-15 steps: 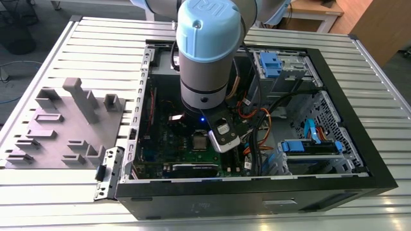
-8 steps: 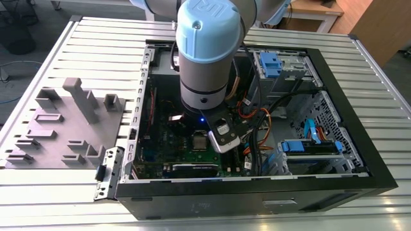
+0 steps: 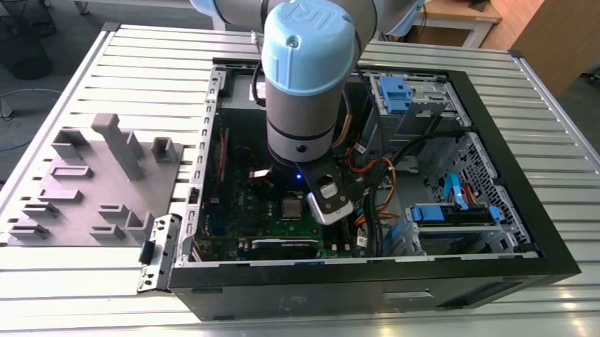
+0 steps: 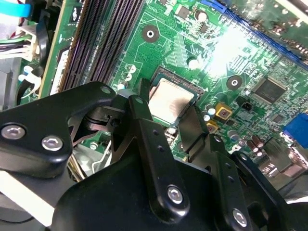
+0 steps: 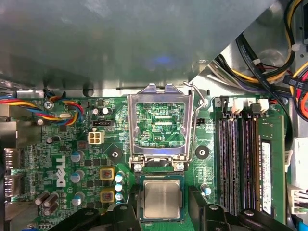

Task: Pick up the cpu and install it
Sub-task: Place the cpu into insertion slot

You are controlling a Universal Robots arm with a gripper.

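Fingers (image 5: pixel 198 211) stand spread, flanking the cpu (image 5: pixel 161 199) on the green board (image 5: pixel 72 144). It is probably light, stiff and fragile, and best held by opposite edges.

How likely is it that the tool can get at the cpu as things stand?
Probably yes. The tool hangs right over the cpu, its fingers either side, and the socket frame stands swung open, clear of it. Nothing lies between.

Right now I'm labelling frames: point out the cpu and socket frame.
cpu (image 5: pixel 160 199), first wrist view, middle of metal top.
socket frame (image 5: pixel 131 127), first wrist view, one side rail.
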